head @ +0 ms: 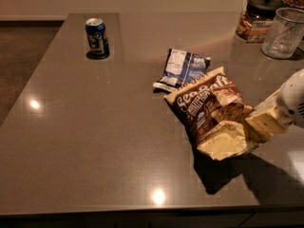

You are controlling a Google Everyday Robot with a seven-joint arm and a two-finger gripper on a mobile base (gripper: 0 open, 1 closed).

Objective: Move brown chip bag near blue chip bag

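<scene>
The brown chip bag (209, 109) is large and crinkled, with white "Sea Salt" lettering and a cream-yellow lower end. It is tilted just above the table, right of centre. My gripper (251, 125) comes in from the right edge and is opening at the bag's lower right end. The blue chip bag (181, 68) is small, dark blue with a white label panel. It lies flat just behind and left of the brown bag, whose top corner almost touches it.
A blue soda can (97, 37) stands at the far left of the grey table (95, 137). A dark-lidded jar of nuts (256, 18) and a clear glass cup (282, 32) stand at the far right. The table's front edge runs along the bottom.
</scene>
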